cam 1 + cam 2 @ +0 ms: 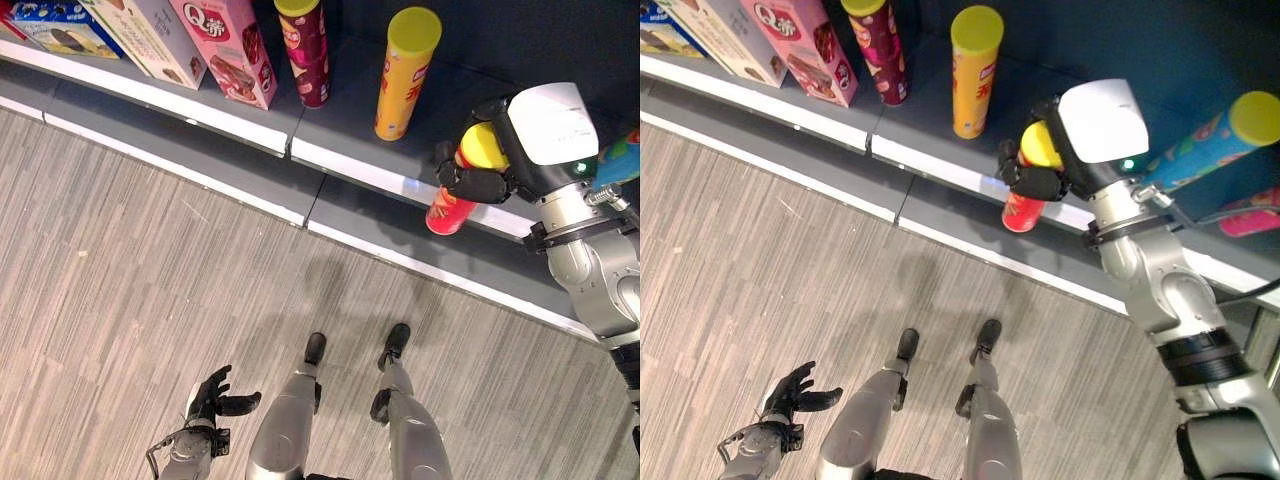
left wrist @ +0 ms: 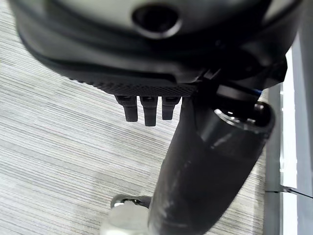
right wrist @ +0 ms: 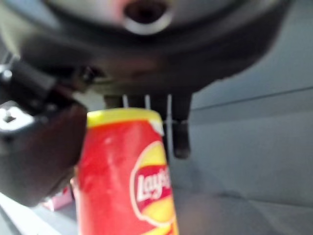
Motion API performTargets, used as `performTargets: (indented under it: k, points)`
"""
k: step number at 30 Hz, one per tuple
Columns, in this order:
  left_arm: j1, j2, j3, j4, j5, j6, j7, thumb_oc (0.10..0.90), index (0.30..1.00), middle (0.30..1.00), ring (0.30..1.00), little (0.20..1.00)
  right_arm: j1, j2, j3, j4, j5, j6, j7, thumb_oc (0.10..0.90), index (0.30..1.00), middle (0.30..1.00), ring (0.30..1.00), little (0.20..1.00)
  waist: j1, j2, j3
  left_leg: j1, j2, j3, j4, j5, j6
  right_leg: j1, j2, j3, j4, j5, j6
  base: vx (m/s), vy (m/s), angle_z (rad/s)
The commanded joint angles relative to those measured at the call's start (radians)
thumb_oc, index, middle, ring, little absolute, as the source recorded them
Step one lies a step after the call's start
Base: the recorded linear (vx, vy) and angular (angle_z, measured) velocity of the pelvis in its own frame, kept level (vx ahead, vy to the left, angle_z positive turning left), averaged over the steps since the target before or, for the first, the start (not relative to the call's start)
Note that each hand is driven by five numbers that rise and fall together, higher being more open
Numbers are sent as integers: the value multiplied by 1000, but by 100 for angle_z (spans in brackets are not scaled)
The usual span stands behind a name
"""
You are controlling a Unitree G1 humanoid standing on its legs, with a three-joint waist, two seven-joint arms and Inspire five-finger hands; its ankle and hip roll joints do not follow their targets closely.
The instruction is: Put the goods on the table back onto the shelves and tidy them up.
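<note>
Right eye view, right hand clamped on red can at shelf edge, left hand relaxed, empty

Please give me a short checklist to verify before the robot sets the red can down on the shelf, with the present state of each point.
1. Right hand has its fingers curled round the red can: ok.
2. Can's base is over the shelf and not over the floor: not ok, its lower end hangs past the shelf's front edge.
3. Can is upright: cannot tell; it looks tilted in the eye views.
4. Free spot on the shelf beside the yellow can: ok, bare shelf shows to its right.
5. Blue can stands apart from the right arm: cannot tell, the arm overlaps it.
6. Left hand is away from the shelf, low over the floor, fingers relaxed: ok.
</note>
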Motion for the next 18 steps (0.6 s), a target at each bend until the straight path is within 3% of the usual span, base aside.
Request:
performTargets:
  k: [1,10,18]
  points:
    - [61,93,-15,-25,-24,-41,31,800,900,900,900,900,-108,-62,-120,-107,-33,16,-154,400,300,300,300,300,9,-10,-78,-33,36,-18,-54,14,-37,72,-185,-58,140,-169,188,-3,7,12]
    - [73,95,-36,-70,-37,-50,40,800,900,900,900,900,-177,-121,-158,-48,-37,70,-247,400,300,300,300,300,21,-11,-70,-44,20,-33,-85,23,-26,53,-189,-56,118,-150,197,8,7,3]
    - [78,103,-61,-102,-43,-62,39,800,900,900,900,900,-219,-173,-137,87,-8,101,-289,400,300,300,300,300,29,6,-64,-47,16,-46,-101,24,-30,49,-189,-61,117,-156,197,6,-3,0]
